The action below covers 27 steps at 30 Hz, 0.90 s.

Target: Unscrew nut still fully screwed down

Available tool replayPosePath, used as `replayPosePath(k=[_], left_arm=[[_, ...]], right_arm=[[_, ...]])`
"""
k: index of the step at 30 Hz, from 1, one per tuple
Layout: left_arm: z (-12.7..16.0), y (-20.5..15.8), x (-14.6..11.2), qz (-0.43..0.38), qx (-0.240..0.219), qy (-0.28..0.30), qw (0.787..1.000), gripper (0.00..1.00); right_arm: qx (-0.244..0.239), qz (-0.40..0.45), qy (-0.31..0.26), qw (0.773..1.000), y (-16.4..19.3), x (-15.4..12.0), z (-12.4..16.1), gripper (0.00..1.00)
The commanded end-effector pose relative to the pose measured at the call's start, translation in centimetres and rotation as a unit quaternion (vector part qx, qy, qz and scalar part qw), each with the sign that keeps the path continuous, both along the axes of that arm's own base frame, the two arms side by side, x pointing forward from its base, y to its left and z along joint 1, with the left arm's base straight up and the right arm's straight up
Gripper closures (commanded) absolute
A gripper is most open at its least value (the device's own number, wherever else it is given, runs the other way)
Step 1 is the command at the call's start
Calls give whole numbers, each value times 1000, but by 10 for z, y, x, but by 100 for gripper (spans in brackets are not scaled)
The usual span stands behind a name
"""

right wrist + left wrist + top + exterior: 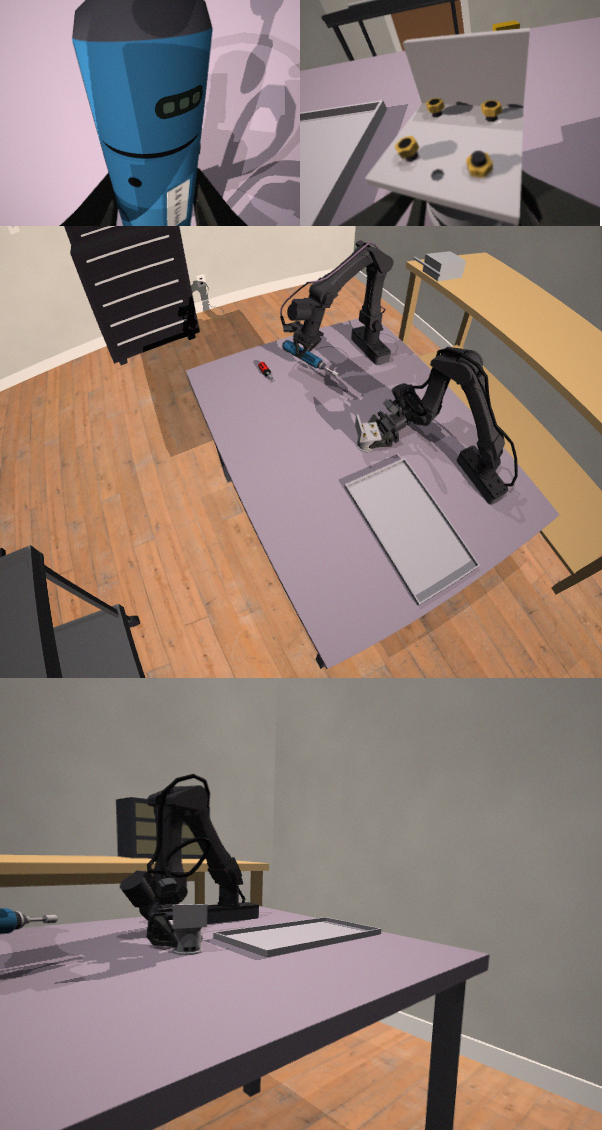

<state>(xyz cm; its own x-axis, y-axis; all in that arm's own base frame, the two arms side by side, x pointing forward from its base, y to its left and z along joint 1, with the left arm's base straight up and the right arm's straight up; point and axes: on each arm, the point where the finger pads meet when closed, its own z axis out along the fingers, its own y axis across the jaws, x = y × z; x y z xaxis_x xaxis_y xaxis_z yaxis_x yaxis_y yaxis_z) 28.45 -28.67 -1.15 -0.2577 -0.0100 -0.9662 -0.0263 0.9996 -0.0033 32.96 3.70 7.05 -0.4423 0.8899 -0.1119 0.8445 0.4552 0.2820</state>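
The joint module [369,444] [189,939] stands upright on the table. Its white L-shaped bracket [360,425] [190,916] [470,65] is on top. In the left wrist view three gold nuts stand raised: back left [435,106], back right [491,108] and front left [406,147]. The front-right nut [479,167] sits low, its stud poking through. My left gripper [382,432] is shut on the module's body below the bracket; its fingertips are partly hidden. My right gripper [300,351] [154,175] is shut on the blue nut driver [312,359] [7,920] [145,100], held above the table, barrel lying nearly level.
A short red tool [263,369] lies on the table [280,466] beyond the driver, near the far edge. A shallow pale tray [385,538] [241,946] lies close beside the module. The driver's socket end [334,372] [50,918] points towards the module's side, with a gap between.
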Motion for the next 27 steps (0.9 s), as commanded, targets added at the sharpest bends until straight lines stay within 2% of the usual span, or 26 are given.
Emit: replayPosePath(k=[1,9,12,14,16,19,21,27], left_arm=[[2,0,0,1,1,-2,1000,41],[2,0,0,1,1,-2,1000,41],[2,0,0,1,1,-2,1000,41],[2,0,0,1,1,-2,1000,41],[2,0,0,1,1,-2,1000,41],[2,0,0,1,1,-2,1000,41],[2,0,0,1,1,-2,1000,41],[2,0,0,1,1,-2,1000,41]], right_arm=[[1,37,-69,997,14,21,25,58],[-7,102,-106,989,36,29,28,58],[-11,90,-120,989,28,38,37,58],[-11,90,-120,989,28,38,37,58],[-15,116,-112,987,39,29,26,58],[-13,140,-146,979,52,41,42,58],[-16,156,-141,977,56,35,33,58],[-20,194,-180,964,73,46,47,58]])
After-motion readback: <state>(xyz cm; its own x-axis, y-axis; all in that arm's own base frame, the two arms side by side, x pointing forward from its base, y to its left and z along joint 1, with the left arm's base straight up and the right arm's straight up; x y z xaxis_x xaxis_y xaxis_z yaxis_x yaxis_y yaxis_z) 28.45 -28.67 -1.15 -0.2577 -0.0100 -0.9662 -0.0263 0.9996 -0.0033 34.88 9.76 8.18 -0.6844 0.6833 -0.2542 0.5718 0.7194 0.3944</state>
